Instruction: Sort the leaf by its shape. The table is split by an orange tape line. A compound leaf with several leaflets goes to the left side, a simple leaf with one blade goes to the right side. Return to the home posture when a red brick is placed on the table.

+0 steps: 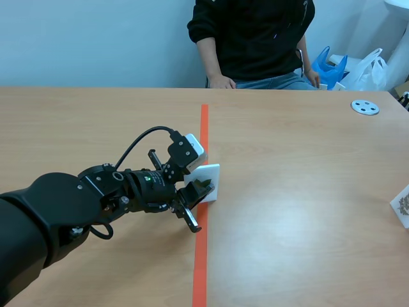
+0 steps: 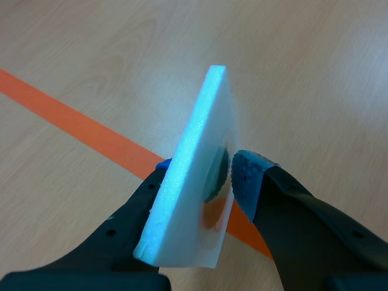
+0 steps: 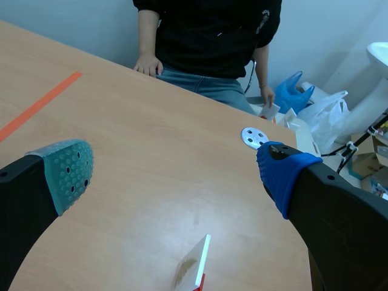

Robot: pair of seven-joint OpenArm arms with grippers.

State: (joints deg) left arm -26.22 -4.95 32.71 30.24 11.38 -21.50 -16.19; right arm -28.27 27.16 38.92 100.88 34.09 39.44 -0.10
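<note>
A white foam card [image 1: 208, 180] stands tilted on edge at the orange tape line [image 1: 202, 134], near the table's middle. In the left wrist view the white foam card [image 2: 194, 182] is seen edge-on with a dark leaf picture on the face toward one blue pad; the leaf's shape is hidden. My left gripper [image 1: 197, 197] [image 2: 203, 173] is shut on this card, one finger on each face. My right gripper [image 3: 176, 173] hangs open above the table's right part, holding nothing. Below it a second card [image 3: 195, 267] with a brownish leaf print stands upright; this second card [image 1: 402, 205] sits at the table's right edge.
A person [image 1: 255, 38] sits across the table, hands at its far edge. A small round white disc [image 1: 365, 107] [image 3: 254, 137] lies at the far right. Plastic bags [image 3: 303, 103] lie on the floor beyond the table.
</note>
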